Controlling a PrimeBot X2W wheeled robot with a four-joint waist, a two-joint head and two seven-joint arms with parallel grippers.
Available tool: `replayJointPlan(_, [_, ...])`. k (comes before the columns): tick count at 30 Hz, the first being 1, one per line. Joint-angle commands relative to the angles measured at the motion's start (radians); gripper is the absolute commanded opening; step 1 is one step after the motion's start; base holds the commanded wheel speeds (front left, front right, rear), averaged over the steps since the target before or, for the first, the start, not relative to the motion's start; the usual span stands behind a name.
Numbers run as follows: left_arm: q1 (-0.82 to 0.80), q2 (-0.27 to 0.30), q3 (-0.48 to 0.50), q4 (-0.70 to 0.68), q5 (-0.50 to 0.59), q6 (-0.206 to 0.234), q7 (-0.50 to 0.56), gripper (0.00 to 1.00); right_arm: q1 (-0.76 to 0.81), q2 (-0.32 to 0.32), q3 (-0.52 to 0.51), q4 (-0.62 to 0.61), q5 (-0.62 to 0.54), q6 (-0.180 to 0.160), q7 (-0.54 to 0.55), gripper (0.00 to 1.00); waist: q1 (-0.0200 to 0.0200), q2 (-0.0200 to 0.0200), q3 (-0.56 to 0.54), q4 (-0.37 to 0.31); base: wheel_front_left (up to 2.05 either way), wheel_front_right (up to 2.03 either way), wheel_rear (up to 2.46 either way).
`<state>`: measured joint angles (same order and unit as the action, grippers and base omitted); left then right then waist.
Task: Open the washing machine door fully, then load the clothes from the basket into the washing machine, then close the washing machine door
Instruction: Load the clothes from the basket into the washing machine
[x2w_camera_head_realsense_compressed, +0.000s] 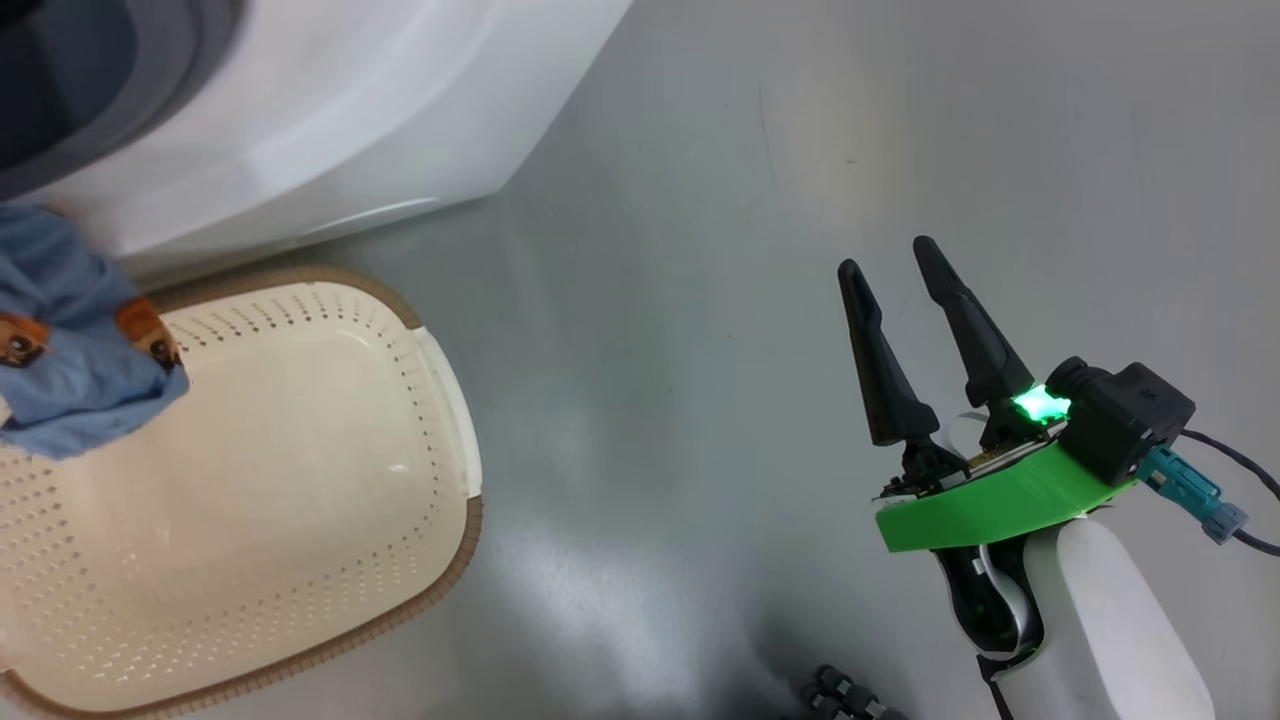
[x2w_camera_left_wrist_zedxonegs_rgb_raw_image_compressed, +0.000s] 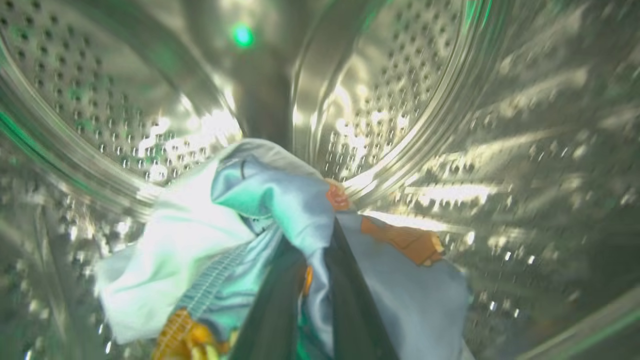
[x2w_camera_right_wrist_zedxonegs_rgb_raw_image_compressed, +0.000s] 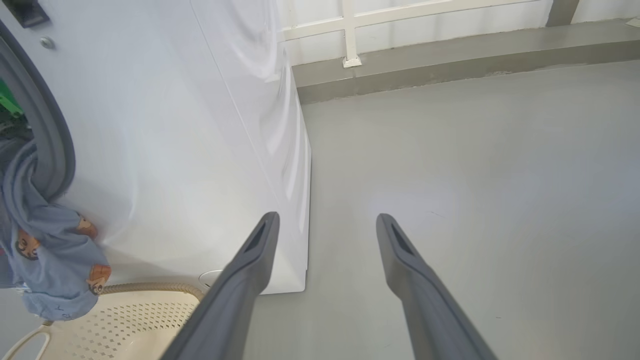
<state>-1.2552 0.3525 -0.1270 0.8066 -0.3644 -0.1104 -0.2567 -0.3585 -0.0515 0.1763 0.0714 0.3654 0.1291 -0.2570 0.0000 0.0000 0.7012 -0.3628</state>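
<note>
The clothes (x2w_camera_left_wrist_zedxonegs_rgb_raw_image_compressed: 280, 200), light blue with orange-brown bears, are partly inside the steel drum (x2w_camera_left_wrist_zedxonegs_rgb_raw_image_compressed: 100, 75) of the washing machine (x2w_camera_right_wrist_zedxonegs_rgb_raw_image_compressed: 175, 125). In the right wrist view another part of them hangs out over the grey gasket (x2w_camera_right_wrist_zedxonegs_rgb_raw_image_compressed: 45, 125) and down the white front, just above the basket (x2w_camera_head_realsense_compressed: 440, 400). The left gripper (x2w_camera_left_wrist_zedxonegs_rgb_raw_image_compressed: 310, 240) reaches into the drum, its two dark fingers (x2w_camera_left_wrist_zedxonegs_rgb_raw_image_compressed: 270, 310) pinched close together on a fold of the cloth. The right gripper (x2w_camera_head_realsense_compressed: 888, 257) is held well to the right of the machine and the basket, above the bare grey floor (x2w_camera_head_realsense_compressed: 700, 250). Its fingers are spread apart with nothing between them, and they point forward and slightly left, the pale forearm rising from the lower right of the head view.
</note>
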Motion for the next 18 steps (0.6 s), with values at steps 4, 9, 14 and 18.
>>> replayJointPlan(4, [-0.019, 0.029, -0.018, 0.104, 0.014, -0.006, 0.011, 1.0, 0.011, 0.001, 0.018, -0.013, 0.006, 0.002, -0.005, 1.0, 0.0, 0.0, -0.023, 0.014, 0.0, 0.0, 0.0])
replayJointPlan(9, [-0.039, 0.019, -0.033, 0.168, 0.004, -0.013, 0.005, 1.0, 0.008, 0.001, 0.017, -0.008, 0.006, 0.002, -0.005, 1.0, 0.0, 0.0, -0.042, 0.024, 0.0, 0.0, 0.0])
replayJointPlan(14, [-0.033, 0.02, -0.045, 0.196, -0.005, -0.017, -0.003, 1.0, 0.007, 0.001, 0.016, -0.002, 0.004, 0.002, -0.005, 1.0, 0.0, 0.0, -0.074, 0.034, 0.0, 0.0, 0.0])
replayJointPlan(18, [0.007, 0.012, -0.052, 0.172, -0.004, -0.019, -0.005, 1.0, 0.013, 0.001, 0.005, 0.003, -0.006, 0.002, -0.005, 1.0, 0.0, 0.0, -0.111, 0.048, 0.0, 0.0, 0.0])
